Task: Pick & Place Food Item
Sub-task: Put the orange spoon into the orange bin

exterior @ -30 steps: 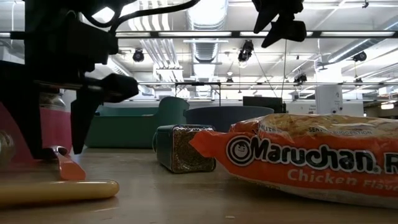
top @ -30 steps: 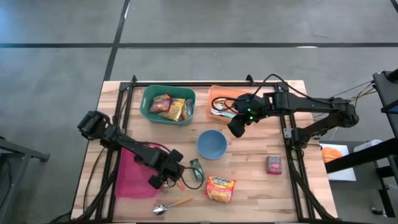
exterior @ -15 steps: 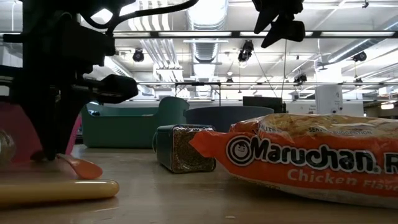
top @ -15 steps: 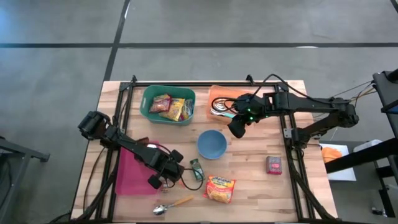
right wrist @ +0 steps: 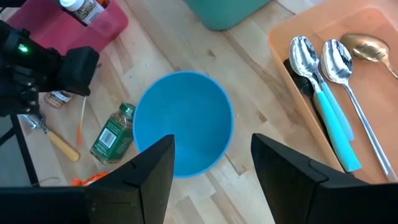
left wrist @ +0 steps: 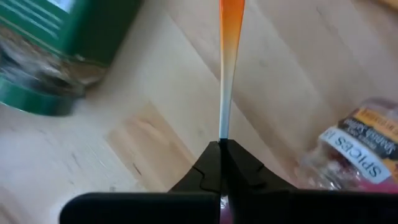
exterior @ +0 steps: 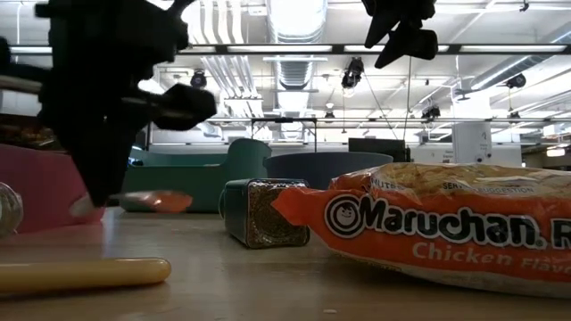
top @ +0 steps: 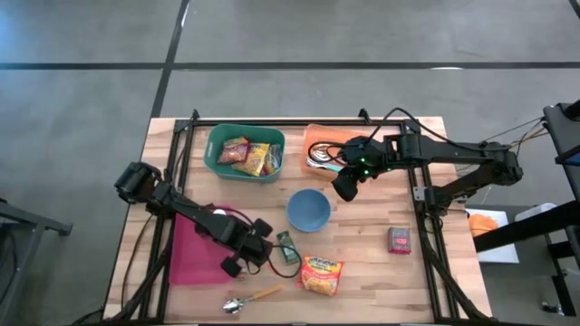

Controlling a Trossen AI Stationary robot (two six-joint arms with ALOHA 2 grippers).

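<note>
A thin orange spoon (exterior: 156, 200) hangs just above the wood near the table's front left. My left gripper (left wrist: 221, 144) is shut on it, beside the pink container (top: 195, 249). A green spice jar (top: 286, 244) lies just right of that gripper. An orange ramen packet (top: 321, 274) lies flat near the front edge. My right gripper (right wrist: 211, 168) hovers open, high over the blue bowl (right wrist: 183, 121), and holds nothing. My left gripper pinches one end of the spoon's thin handle (left wrist: 222, 124) between its two fingers. The fingers point steeply down from above. The spoon sticks out from the fingertips about level, its orange bowl end (exterior: 165, 199) lifted clear of the table.
At the back stand a green bin (top: 245, 152) with snack packets and an orange tray (top: 326, 149) with spoons. A spoon with a wooden handle (top: 252, 297) lies at the front edge. A small red box (top: 400, 239) sits at the right.
My left gripper has shut on the orange spoon, which lay on the table, and then risen. The spoon has come off the wood and now hangs about level above it.
</note>
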